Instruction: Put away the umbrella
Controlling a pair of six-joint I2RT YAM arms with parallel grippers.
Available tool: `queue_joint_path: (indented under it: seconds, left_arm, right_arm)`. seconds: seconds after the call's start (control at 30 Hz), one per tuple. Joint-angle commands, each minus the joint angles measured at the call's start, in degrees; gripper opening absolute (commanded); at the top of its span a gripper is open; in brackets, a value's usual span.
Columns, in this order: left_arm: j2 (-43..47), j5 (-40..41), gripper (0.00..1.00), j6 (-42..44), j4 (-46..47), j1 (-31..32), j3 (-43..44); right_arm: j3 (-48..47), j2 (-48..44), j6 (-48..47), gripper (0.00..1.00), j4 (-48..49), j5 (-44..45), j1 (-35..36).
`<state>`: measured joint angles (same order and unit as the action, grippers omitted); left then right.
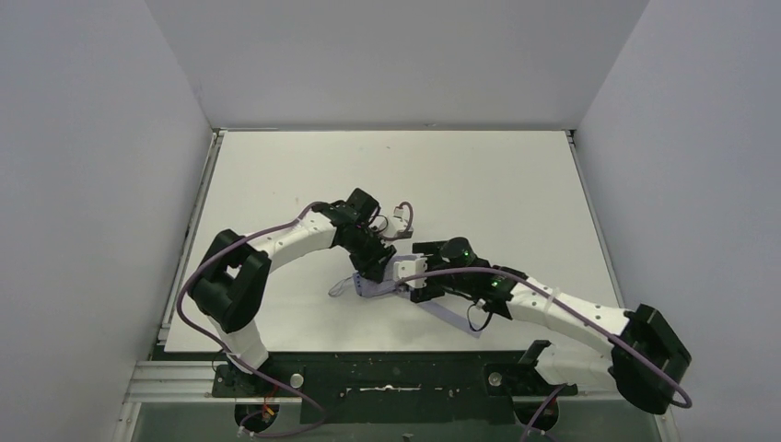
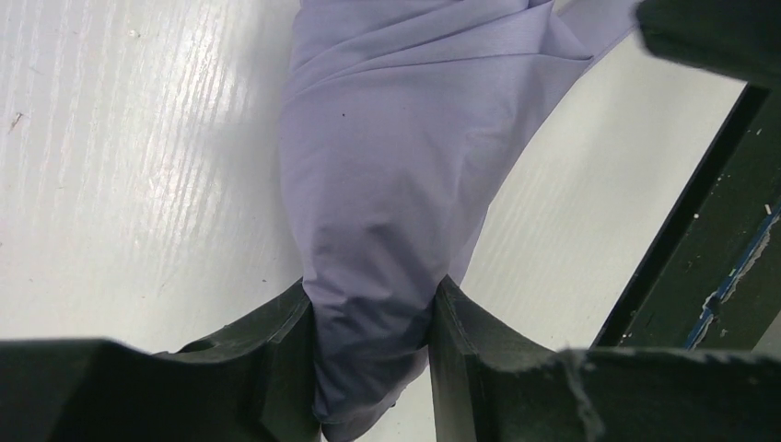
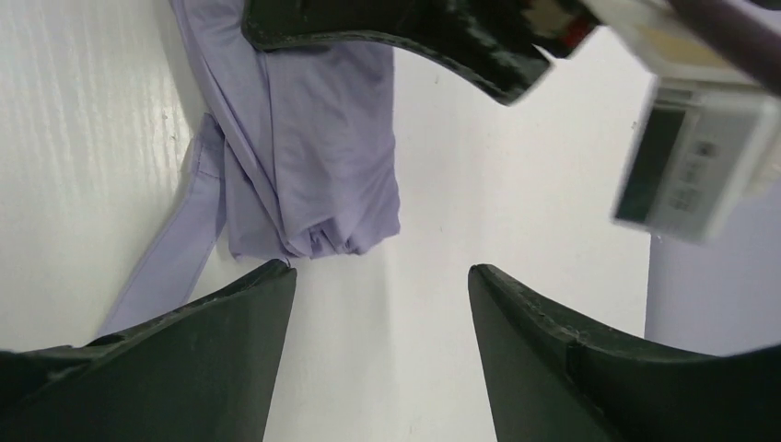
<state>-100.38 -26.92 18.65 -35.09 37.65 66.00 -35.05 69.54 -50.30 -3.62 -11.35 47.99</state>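
In the top view, my left gripper (image 1: 376, 273) and right gripper (image 1: 408, 282) cover most of the umbrella (image 1: 367, 289), toward the near edge of the table (image 1: 516, 184). The lavender scraps beside them are too small to tell apart. My left wrist view loses the fabric at the top edge, and its pinched end leaves the bottom edge between my fingers (image 2: 272, 368). In my right wrist view a dark finger hides the bundle's top. The white box (image 3: 695, 166), cut by the right edge, is blurred and its label unreadable.
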Motion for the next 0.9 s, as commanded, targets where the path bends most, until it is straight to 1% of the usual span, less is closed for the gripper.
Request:
queue_joint_path:
  seconds: [0.0, 0.07, 0.1, 0.17, 0.23, 0.3, 0.4, 0.47, 0.53, 0.6, 0.67, 0.73, 0.87]
  left_arm:
    - [2.2, 6.9, 0.14, -0.2, -1.6, 1.5, -0.6]
    - [2.9, 9.8, 0.14, -2.3, 0.4, 2.1, -1.4]
    - [3.3, 10.9, 0.14, -3.2, 1.4, 2.6, -1.9]
    - [4.3, 13.9, 0.13, -5.4, 3.8, 3.7, -2.8]
    - [5.1, 16.4, 0.13, -7.3, 5.4, 4.8, -3.4]
    - [5.9, 18.9, 0.13, -9.5, 6.6, 5.2, -3.8]
    - [5.5, 20.6, 0.13, -12.7, 7.6, 5.0, -3.7]
    - [4.5, 21.7, 0.13, -14.0, 7.2, 5.0, -3.0]
    - [3.5, 22.0, 0.13, -15.4, 6.4, 4.8, -2.3]
    - [3.2, 21.8, 0.12, -16.3, 6.9, 4.8, -2.3]
    - [3.0, 21.6, 0.12, -16.7, 7.5, 4.9, -2.6]
    - [3.0, 21.7, 0.12, -17.0, 7.6, 4.9, -2.6]
    - [3.2, 22.0, 0.12, -17.3, 6.9, 4.9, -2.2]
  right_arm:
    - [2.4, -11.2, 9.6, 0.7, 0.3, 0.0, 0.2]
    - [3.7, -17.0, 15.9, 0.69, 2.9, 0.1, 0.2]
    - [4.2, -20.6, 19.7, 0.69, 4.8, 1.1, 0.2]
    - [3.8, -24.8, 28.2, 0.68, 6.5, 4.3, 0.1]
    - [2.3, -27.6, 36.6, 0.66, 5.9, 9.6, -0.2]
    - [-0.1, -29.0, 43.4, 0.64, 2.4, 13.4, -1.0]
    - [-6.9, -27.3, 59.3, 0.63, -10.4, 17.7, -3.6]
    - [-10.8, -24.6, 68.0, 0.63, -20.3, 18.4, -5.6]
    - [-12.2, -23.0, 74.8, 0.63, -28.0, 18.8, -6.2]
    - [-11.6, -22.6, 82.6, 0.64, -33.4, 22.5, -6.1]
    - [-9.7, -22.6, 91.0, 0.65, -37.5, 27.1, -6.2]
    - [-7.1, -22.2, 96.4, 0.65, -38.9, 30.0, -6.4]
    - [-4.4, -19.4, 101.9, 0.65, -35.5, 32.4, -7.1]
